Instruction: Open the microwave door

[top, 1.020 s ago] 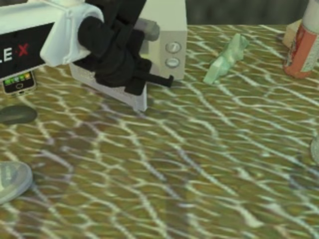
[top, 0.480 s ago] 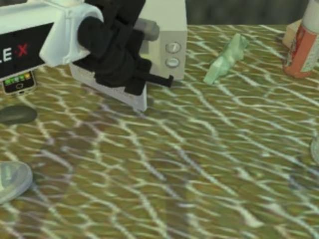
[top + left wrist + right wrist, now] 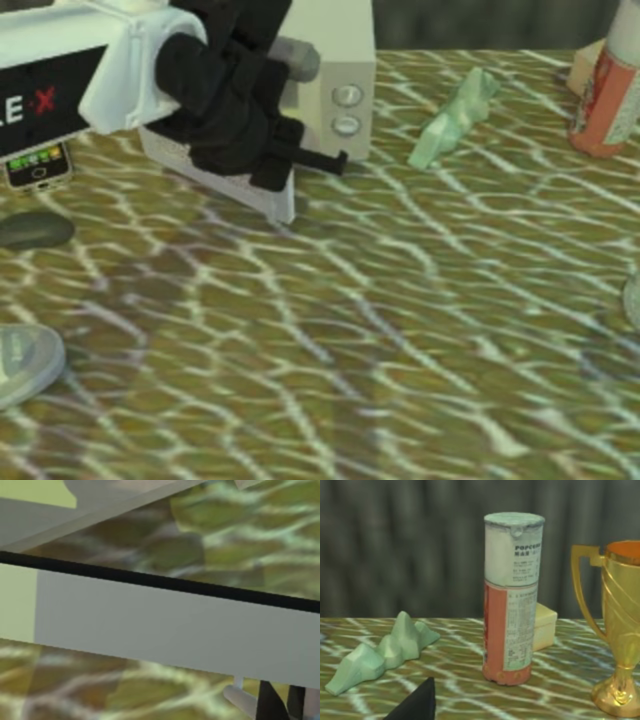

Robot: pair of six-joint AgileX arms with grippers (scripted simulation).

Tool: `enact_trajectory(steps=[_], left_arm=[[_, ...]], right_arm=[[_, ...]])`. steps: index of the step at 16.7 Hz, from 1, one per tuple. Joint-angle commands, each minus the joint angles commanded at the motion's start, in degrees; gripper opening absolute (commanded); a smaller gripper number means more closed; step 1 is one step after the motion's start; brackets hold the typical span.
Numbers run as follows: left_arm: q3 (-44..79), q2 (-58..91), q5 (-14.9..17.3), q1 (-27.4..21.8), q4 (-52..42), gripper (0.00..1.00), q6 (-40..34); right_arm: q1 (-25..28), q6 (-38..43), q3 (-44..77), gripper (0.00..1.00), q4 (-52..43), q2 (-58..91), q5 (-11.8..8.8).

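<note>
The cream-white microwave [image 3: 335,45] stands at the back left, its two silver knobs [image 3: 346,110] facing front. The microwave door [image 3: 235,190] is swung partly outward, its free edge toward the table's front. My left gripper [image 3: 320,160] sits over the door, hiding most of it. In the left wrist view the door [image 3: 175,625] fills the middle as a pale band, with the yellowish inside [image 3: 17,605] beyond. There my left gripper [image 3: 282,705] shows its black fingers close together at the grey handle [image 3: 240,697]. My right gripper [image 3: 420,705] is parked off to the right, out of the top view.
A green lumpy object [image 3: 455,110], an orange-and-white canister [image 3: 605,95] and a cream box [image 3: 585,65] stand right of the microwave. A phone [image 3: 40,165], a dark oval object [image 3: 35,230] and a pale dish [image 3: 25,360] lie at the left. A gold trophy [image 3: 620,630] stands near the canister.
</note>
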Motion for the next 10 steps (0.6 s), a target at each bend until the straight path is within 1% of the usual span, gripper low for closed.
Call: enact_trajectory(steps=[3, 8, 10], left_arm=[[-0.59, -0.43, 0.80, -0.01, 0.29, 0.00, 0.62], [-4.98, -3.38, 3.98, 2.07, 0.72, 0.00, 6.87], [-5.41, -4.37, 4.66, 2.45, 1.22, 0.00, 7.99]], right_arm=[[0.00, 0.00, 0.00, 1.00, 0.00, 0.00, 0.00], [0.00, 0.00, 0.00, 1.00, 0.00, 0.00, 0.00], [0.00, 0.00, 0.00, 1.00, 0.00, 0.00, 0.00]])
